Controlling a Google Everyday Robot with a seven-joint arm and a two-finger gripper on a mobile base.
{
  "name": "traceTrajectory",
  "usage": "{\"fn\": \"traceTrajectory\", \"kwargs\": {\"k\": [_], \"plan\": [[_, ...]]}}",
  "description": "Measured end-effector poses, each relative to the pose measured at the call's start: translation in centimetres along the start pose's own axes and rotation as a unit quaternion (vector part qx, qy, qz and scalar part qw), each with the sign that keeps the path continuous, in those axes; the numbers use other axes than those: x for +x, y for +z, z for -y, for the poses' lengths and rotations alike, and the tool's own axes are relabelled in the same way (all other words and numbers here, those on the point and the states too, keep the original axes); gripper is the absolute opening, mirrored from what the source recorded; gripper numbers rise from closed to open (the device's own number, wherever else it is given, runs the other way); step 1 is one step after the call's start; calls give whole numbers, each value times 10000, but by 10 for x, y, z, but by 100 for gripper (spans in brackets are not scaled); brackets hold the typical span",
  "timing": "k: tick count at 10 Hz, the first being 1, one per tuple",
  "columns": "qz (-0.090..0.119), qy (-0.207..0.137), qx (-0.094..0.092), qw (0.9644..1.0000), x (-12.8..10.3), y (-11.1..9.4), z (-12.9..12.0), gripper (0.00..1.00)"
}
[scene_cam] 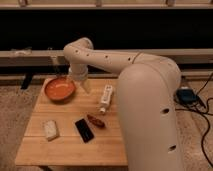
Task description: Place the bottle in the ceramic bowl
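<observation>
The white bottle (105, 98) lies on its side on the wooden table (65, 150), right of centre, with its narrower cap end toward the front. At the table's back left sits the orange-red ceramic bowl (59, 90), which looks empty. My gripper (81, 84) hangs from the bent arm just right of the bowl's rim, left of the bottle and apart from it. Its fingers point down, stand open and hold nothing.
A whitish rectangular block (50, 129) lies at the front left. A flat black object (84, 129) and a small reddish-brown item (96, 121) lie in the middle. My bulky arm covers the table's right side. Cables and a blue device (186, 94) are on the floor at right.
</observation>
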Motion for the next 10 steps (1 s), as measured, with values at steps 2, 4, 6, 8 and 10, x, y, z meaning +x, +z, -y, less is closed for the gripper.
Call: {"fn": "traceTrajectory", "kwargs": {"k": [2, 4, 6, 8, 10], "plan": [[25, -125, -140, 9998, 8, 0, -10, 80], [63, -161, -269, 9995, 16, 0, -39, 80], [86, -144, -417, 9990, 26, -2, -91, 80], [68, -134, -454, 9989, 35, 4, -129, 80], [26, -144, -462, 9988, 47, 21, -150, 80]]}}
